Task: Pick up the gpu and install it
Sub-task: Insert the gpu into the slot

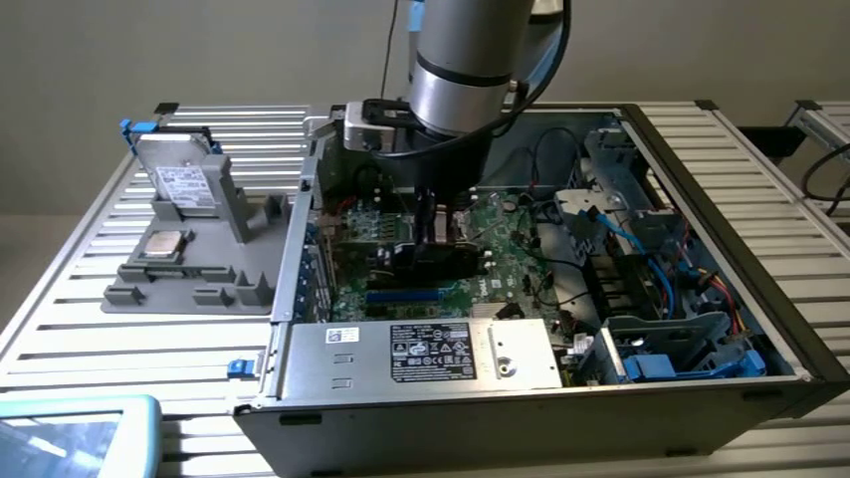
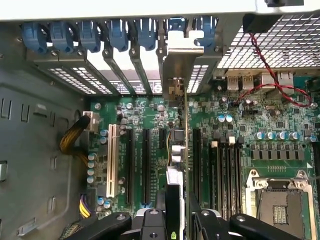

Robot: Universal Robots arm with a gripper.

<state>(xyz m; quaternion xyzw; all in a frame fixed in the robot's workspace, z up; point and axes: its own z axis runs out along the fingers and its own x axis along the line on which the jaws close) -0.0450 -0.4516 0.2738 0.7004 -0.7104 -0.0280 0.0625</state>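
Two dark fingers (image 2: 202, 220) of the gripper (image 2: 177, 220) are nearest in the wrist view, and they are closed on the gpu (image 2: 185, 125), one on each side of it. The card stands on its edge and is seen as a thin line between the long black slots of the green motherboard (image 2: 145, 115). Whether its lower edge already sits in a slot, one cannot tell. Beside it, the open processor socket (image 2: 277, 200) lies flat on the same board. Further on, the silver end bracket (image 2: 182, 60) of the card stands against the rear wall of the case, in line with one opening of the slot row. Above this row there is a line of blue clips (image 2: 90, 35).

In the exterior view, the silver arm (image 1: 459, 60) comes down from above into the open computer case (image 1: 531, 418), which lies on its side on the slatted desk (image 1: 80, 299). The gripper (image 1: 432, 234) hangs low over the motherboard (image 1: 512, 234), near the wall of the case on the exterior view's left. On the desk, outside that wall, stands a grey holder (image 1: 186, 269) with a silver labelled drive (image 1: 179, 184) upright in it.
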